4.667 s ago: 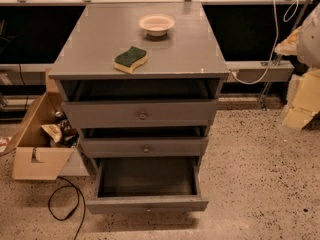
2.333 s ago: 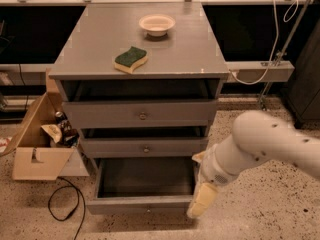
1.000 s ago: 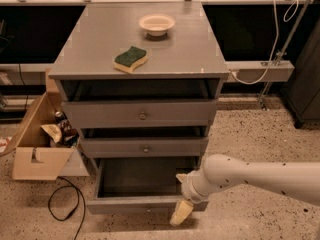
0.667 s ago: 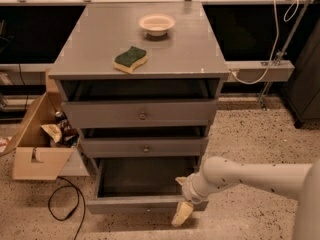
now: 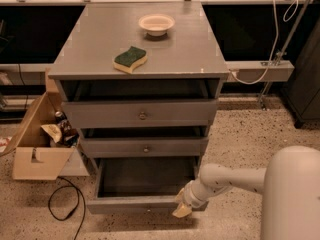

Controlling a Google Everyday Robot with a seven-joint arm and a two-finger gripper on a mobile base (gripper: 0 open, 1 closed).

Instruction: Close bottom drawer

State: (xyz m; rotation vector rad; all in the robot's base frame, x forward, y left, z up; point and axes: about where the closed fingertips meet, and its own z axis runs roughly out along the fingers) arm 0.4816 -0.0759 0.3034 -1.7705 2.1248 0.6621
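The bottom drawer [image 5: 142, 204] of the grey cabinet is pulled far out, its shallow inside empty and dark. Its low front panel runs along the bottom of the view. My gripper [image 5: 183, 208] is at the right end of that front panel, touching or nearly touching it, at the end of my white arm [image 5: 235, 179] reaching in from the right. The middle drawer [image 5: 145, 147] and the top drawer [image 5: 141, 115] above it stand slightly out, each with a small round knob.
A green and yellow sponge [image 5: 130, 59] and a small white bowl [image 5: 156, 24] lie on the cabinet top. An open cardboard box [image 5: 37, 144] with clutter stands on the floor at left, a black cable [image 5: 65, 206] loops beside it.
My arm has come in from the right and lowered to the drawer's front right corner. The camera has not moved. The drawer looks equally far out.
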